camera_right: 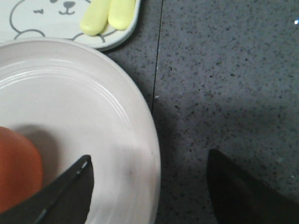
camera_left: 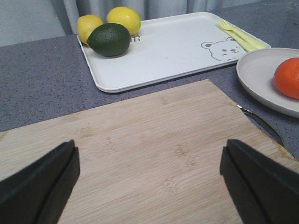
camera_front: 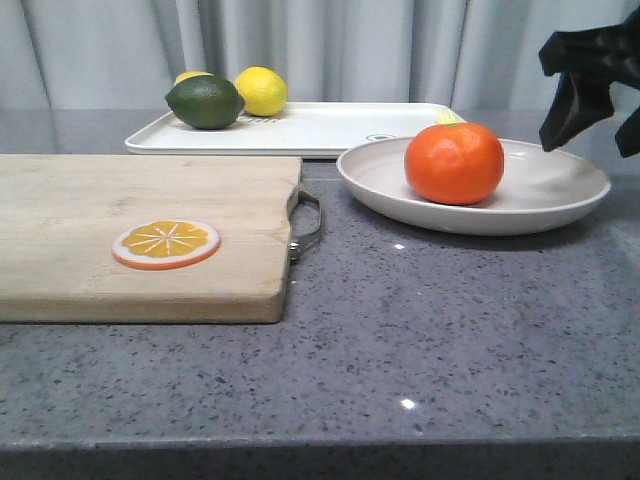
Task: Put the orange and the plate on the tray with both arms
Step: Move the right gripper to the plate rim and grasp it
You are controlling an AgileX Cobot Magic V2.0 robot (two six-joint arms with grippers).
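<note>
Off-white plate (camera_right: 70, 107) rim sits between the open, empty right tool (camera_right: 154, 186) fingers; lower squarely, then close firmly.

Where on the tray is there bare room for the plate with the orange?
The tray is bare across its middle, between the lime with two lemons at one end and the yellow fork at the other. The plate holding the orange looks nearly as wide as that gap.
</note>
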